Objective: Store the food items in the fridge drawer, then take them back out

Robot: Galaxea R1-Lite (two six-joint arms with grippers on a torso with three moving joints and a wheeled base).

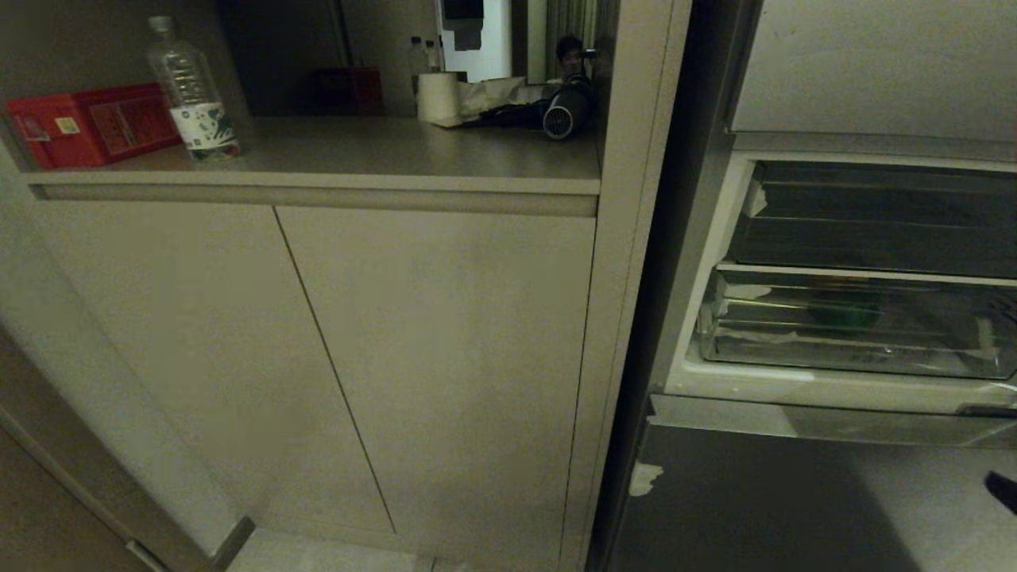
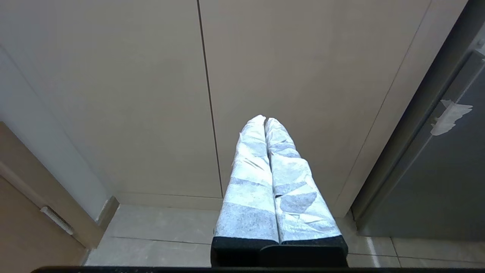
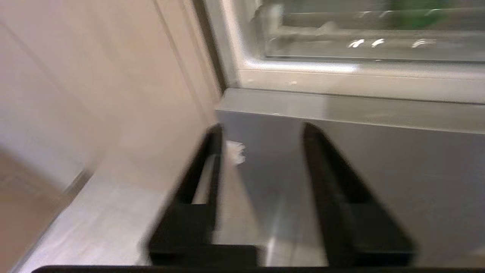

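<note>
On the far left of the counter shelf [image 1: 381,155] a red box [image 1: 91,123] is sitting by the left edge, its print too small to read, and right beside it a clear water bottle [image 1: 193,91] is standing upright with a white and dark label I can't make out. Further along, near the back right corner, a paper roll [image 1: 438,97] and a hair dryer [image 1: 566,111] are lying around. The left gripper [image 2: 265,120] is hanging in front of the beige cabinet doors [image 2: 151,94], its wrapped fingers pressed together on nothing. Moving right, the fridge drawer [image 1: 854,334] is sitting in the open fridge, under the upper bin, its long axis running left-right with its front edge, whitish tape on it, facing the robot; something green is showing inside, no tan food items that I can spot. The right gripper [image 3: 261,132] is hovering before the grey steel door front [image 3: 379,182] below the drawer, fingers spread apart and empty.
</note>
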